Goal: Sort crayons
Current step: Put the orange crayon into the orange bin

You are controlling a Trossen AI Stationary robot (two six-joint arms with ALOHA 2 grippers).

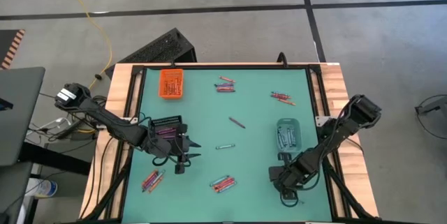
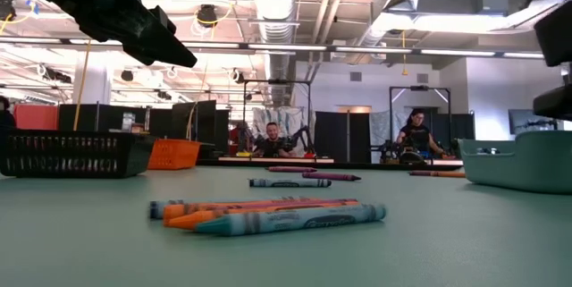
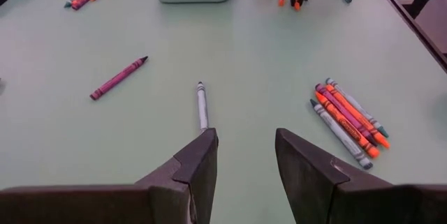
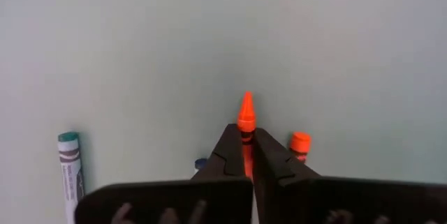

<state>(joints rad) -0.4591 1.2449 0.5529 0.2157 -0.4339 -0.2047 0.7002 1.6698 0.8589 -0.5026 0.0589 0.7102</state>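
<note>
Pinching an orange crayon (image 4: 246, 116) in my right jaws; left jaws gape idle. I should lift straight, keeping its neighbours undisturbed.

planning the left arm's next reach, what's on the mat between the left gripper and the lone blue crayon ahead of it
Nothing: in the left wrist view, bare green mat runs from the open left gripper to the lone blue crayon.

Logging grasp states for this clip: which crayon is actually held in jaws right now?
The orange crayon pinched in the right gripper, its tip poking out past the jaws. The other crayons lie loose on the table or in the bins; the left gripper is open and empty.
</note>
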